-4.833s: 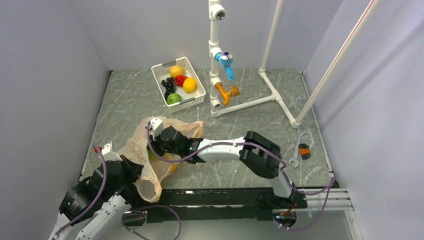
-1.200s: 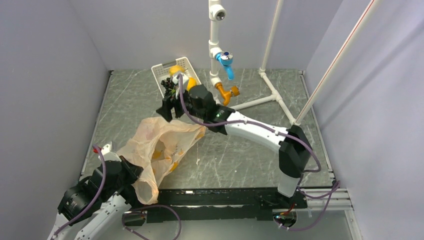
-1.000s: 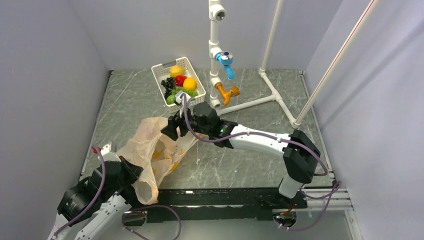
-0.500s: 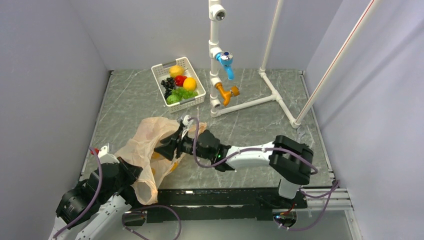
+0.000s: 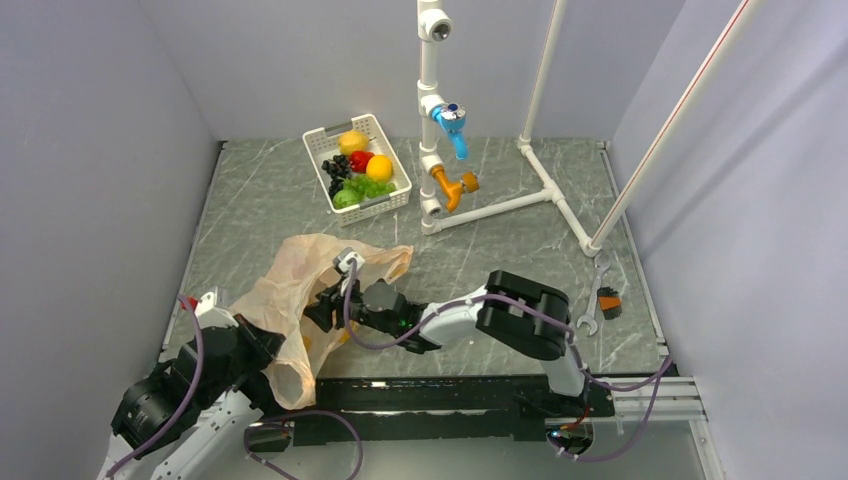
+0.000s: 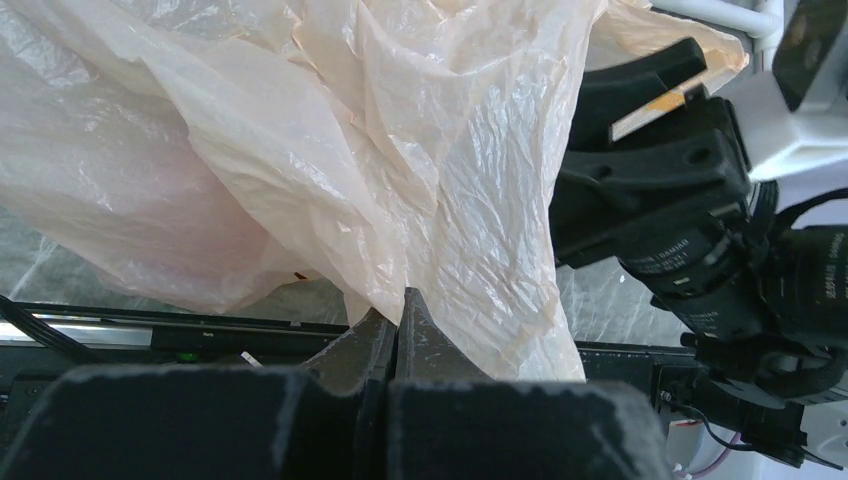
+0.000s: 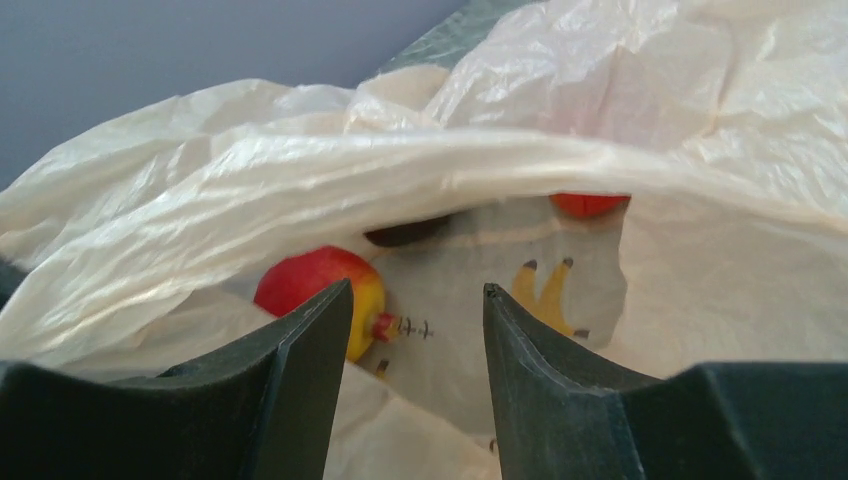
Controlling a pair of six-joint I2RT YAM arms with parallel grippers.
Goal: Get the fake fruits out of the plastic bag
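Note:
The peach plastic bag lies crumpled at the near left of the table. My left gripper is shut on a fold of its lower edge, and the top view shows that gripper beside the bag. My right gripper is at the bag's mouth. In the right wrist view it is open with nothing between the fingers. Inside the bag lies a red-and-yellow fake fruit, just past the left finger. A dark shape and a reddish fruit sit deeper in, half hidden by plastic.
A white basket at the back holds a red apple, green grapes, a round green fruit, black grapes, a lemon and an orange. A white pipe frame with valves stands behind; a spanner lies at the right.
My right arm left the green grape bunch in the basket, swung back toward me and lowered into the bag's mouth, its jaws opening wider. The left gripper kept its hold on the bag.

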